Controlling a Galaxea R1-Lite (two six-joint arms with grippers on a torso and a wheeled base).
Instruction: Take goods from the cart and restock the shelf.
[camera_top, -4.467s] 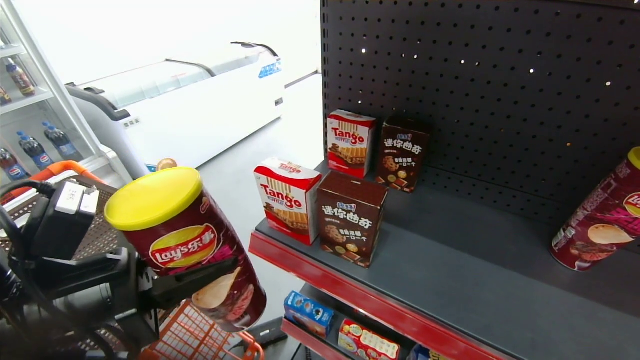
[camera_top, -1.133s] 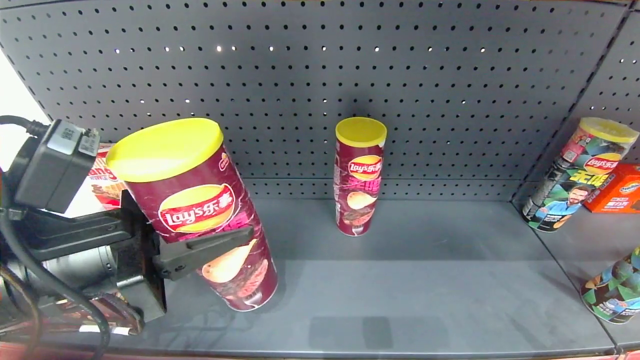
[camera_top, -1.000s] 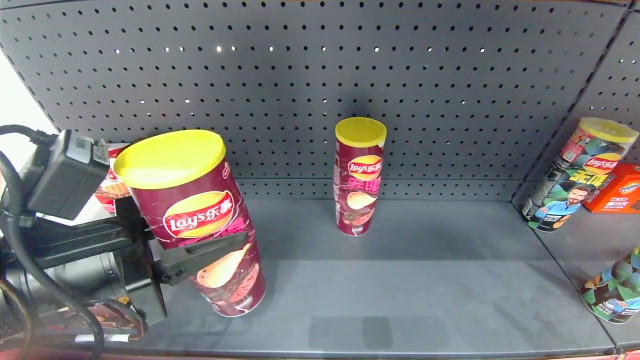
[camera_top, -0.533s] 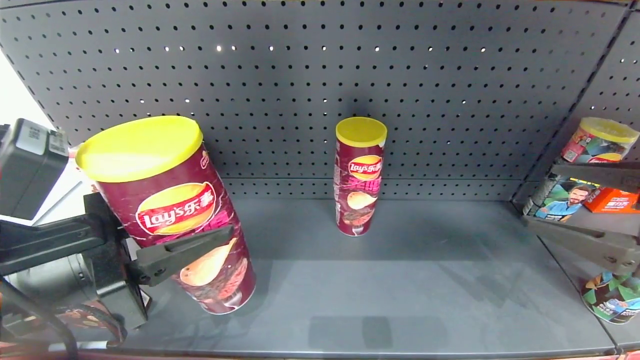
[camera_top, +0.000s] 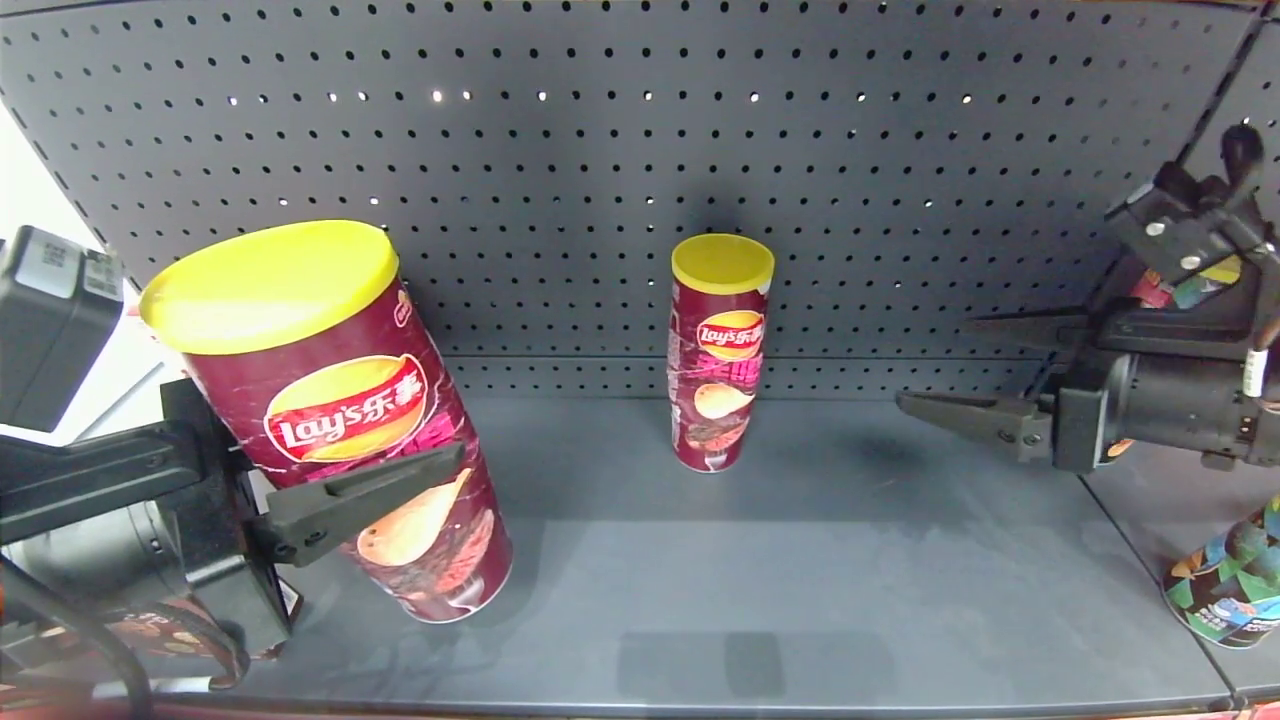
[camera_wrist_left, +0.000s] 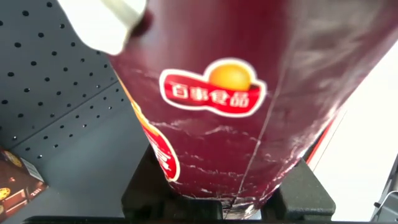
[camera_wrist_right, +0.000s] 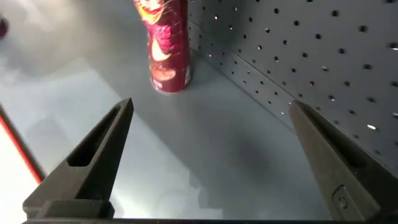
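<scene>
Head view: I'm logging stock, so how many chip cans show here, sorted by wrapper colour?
Maroon cans: 2 (held can in the left pincer, standing can)
Green-and-blue patterned can: 1
Total: 3; a scrap behind the right arm is too hidden to count.

The near chip can (camera_top: 335, 420) bears a red-and-yellow oval logo with white lettering, part Latin, part Chinese; elsewhere on its side sits a red badge (camera_wrist_left: 212, 92) with an orange disc and white characters; the far chip can (camera_top: 720, 355) carries the same oval logo, smaller; other print is too small to read.
</scene>
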